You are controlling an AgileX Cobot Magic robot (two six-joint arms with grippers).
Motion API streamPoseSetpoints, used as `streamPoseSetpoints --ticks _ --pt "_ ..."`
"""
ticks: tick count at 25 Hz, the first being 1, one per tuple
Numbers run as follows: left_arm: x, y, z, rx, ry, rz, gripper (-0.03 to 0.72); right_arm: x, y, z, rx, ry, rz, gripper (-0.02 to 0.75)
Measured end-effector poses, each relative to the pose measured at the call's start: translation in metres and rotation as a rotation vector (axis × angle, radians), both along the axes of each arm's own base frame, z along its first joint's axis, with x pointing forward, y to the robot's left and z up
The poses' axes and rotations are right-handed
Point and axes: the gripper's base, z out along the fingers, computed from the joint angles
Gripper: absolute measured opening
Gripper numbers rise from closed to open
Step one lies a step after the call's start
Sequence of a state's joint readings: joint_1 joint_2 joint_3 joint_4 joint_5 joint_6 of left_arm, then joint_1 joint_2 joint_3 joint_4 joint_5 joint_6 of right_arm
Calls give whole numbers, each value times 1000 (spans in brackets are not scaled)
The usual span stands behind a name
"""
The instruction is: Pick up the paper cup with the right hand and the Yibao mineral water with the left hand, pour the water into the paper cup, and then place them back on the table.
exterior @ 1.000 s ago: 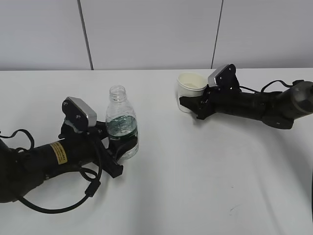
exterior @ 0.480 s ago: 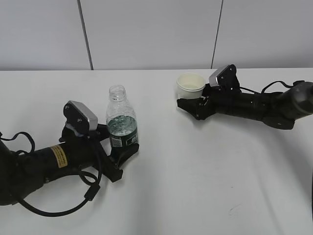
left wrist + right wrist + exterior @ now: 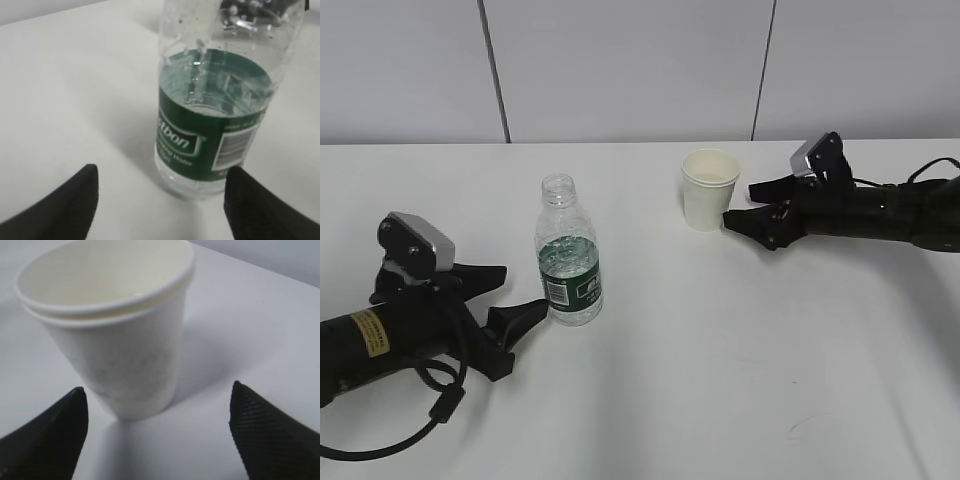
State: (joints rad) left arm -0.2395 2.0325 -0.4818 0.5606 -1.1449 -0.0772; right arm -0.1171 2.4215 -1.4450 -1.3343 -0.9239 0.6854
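The Yibao mineral water bottle [image 3: 568,262] stands upright and capless on the white table [image 3: 700,360], partly filled; it also shows in the left wrist view [image 3: 215,100]. My left gripper [image 3: 515,293] is open and empty, just left of the bottle and apart from it; its fingertips [image 3: 75,200] frame the bottle's base. The white paper cup [image 3: 709,188] stands upright right of centre, also in the right wrist view [image 3: 112,325]. My right gripper [image 3: 745,205] is open and empty, just right of the cup, not touching; in the wrist view its fingertips [image 3: 265,430] lie on this side of the cup.
A pale wall with dark seams [image 3: 495,70] rises behind the table's far edge. The left arm's black cable [image 3: 430,415] loops on the table near the front left. A few tiny dark specks [image 3: 798,425] mark the tabletop at the front right.
Both grippers have let go and drawn back: the left one opened and slid left away from the bottle, the right one opened and slid right away from the cup. Bottle and cup stay standing.
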Motion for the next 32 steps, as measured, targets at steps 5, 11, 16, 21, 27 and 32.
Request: streamPoseSetpoints --ticks 5,11,16,21,27,32 --pt "-8 23 -1 27 21 78 486 -1 -29 1 -17 0 -43 647" --pt "3 54 -2 99 -22 315 486 -2 -60 -1 -47 16 -130 629" --pt "8 72 -2 135 -36 453 486 1 -74 -2 -85 27 -202 614" --pt "10 80 -2 138 -33 514 486 10 -89 0 -63 47 -371 608" --pt "10 80 -2 142 -35 520 486 13 -107 3 19 70 -551 607" --pt "10 83 -2 146 -35 545 486 16 -129 6 161 100 -778 602"
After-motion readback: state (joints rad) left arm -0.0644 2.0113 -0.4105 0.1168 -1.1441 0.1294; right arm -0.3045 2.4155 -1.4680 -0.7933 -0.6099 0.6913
